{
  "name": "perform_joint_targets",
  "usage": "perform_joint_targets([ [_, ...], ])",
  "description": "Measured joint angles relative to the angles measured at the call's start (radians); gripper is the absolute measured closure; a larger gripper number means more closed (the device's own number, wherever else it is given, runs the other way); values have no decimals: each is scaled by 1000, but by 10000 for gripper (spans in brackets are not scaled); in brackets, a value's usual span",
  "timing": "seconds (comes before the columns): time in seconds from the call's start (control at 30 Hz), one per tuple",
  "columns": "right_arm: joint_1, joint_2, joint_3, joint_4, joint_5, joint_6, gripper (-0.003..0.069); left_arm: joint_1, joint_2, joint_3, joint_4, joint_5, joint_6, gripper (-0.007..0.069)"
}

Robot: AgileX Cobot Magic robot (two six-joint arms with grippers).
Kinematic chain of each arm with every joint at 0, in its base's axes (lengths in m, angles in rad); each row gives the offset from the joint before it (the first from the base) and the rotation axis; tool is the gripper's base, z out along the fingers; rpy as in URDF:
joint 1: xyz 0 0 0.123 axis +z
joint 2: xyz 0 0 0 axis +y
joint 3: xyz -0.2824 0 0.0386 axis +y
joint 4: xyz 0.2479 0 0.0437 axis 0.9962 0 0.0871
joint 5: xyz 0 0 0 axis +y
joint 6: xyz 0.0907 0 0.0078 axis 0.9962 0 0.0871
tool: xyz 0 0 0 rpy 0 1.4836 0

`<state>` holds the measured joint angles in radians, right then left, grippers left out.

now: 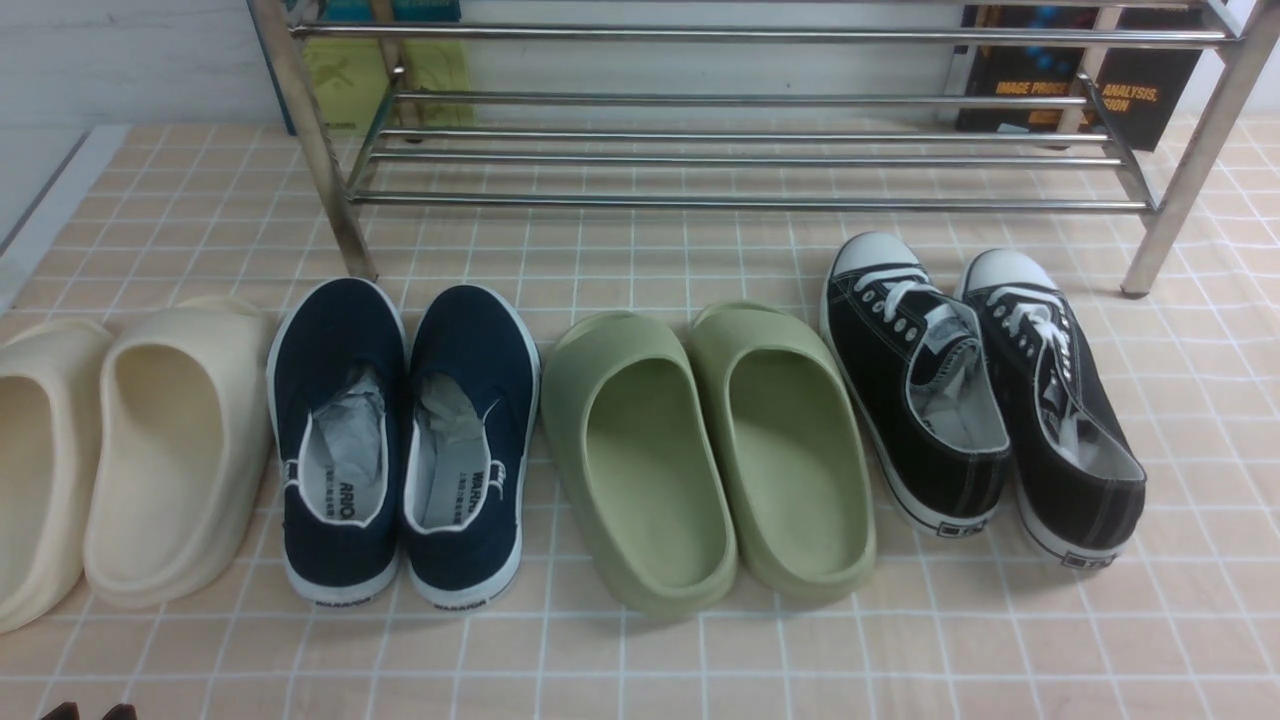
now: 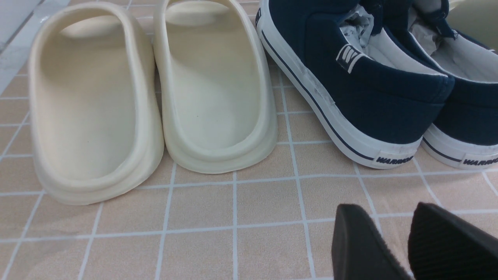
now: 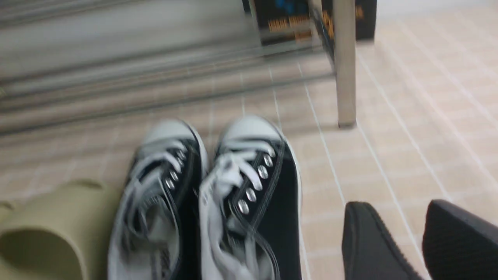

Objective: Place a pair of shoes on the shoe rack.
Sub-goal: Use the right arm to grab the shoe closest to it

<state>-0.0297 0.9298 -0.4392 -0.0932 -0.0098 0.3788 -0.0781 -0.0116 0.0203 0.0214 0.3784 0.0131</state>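
Quick call for you, op: your right gripper (image 3: 398, 217) was open, fingers apart w/ only tile showing between them. It hung just beside the black sneakers (image 1: 930, 400), not touching. The right wrist view was blurry, but laces and eyelets showed clearly enough.

The pair sat on the tiled floor (image 1: 700, 650) at the right end of the shoe row, toes pointing far, white caps toward the shoe rack (image 1: 740, 158). They were side by side, on the near side of the rack, close to its front right leg. The backs of the soles had print, too small to read.

Your left gripper (image 2: 391, 221) was open too, nothing in it. It hovered over tile near the heel of a navy slip-on (image 1: 340, 350) w/ "WARRIOR" on the back of the sole; the same word ran along the insoles.

Along the row from the left were the cream slippers (image 1: 170, 450), the navy pair, the green slippers (image 1: 640, 460), then your sneakers.

Behind the rack's right side stood a dark book (image 1: 1080, 95), its orange lettering reading "IMAGE PROC…" and "ANALYSIS,".
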Motion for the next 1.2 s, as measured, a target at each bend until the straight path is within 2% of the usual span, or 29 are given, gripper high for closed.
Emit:
perform_joint_targets([
  [0.1,57,129,-131,-59,269,24,419,0,0,0,0,0,0,385],
  [0.17,125,219,-248,-69,448,-13,400,0,0,0,0,0,0,385],
  [0.33,268,376,-460,-11,654,-146,355,0,0,0,0,0,0,385],
  [0.47,353,498,-582,93,670,-250,341,0,0,0,0,0,0,385],
  [0.57,376,601,-645,125,622,-280,340,0,0,0,0,0,0,385],
  [0.8,383,779,-697,149,569,-288,337,0,0,0,0,0,0,385],
  [1.07,403,826,-705,156,550,-288,333,0,0,0,0,0,0,385],
  [1.2,412,826,-705,159,540,-288,292,0,0,0,0,0,0,385],
])
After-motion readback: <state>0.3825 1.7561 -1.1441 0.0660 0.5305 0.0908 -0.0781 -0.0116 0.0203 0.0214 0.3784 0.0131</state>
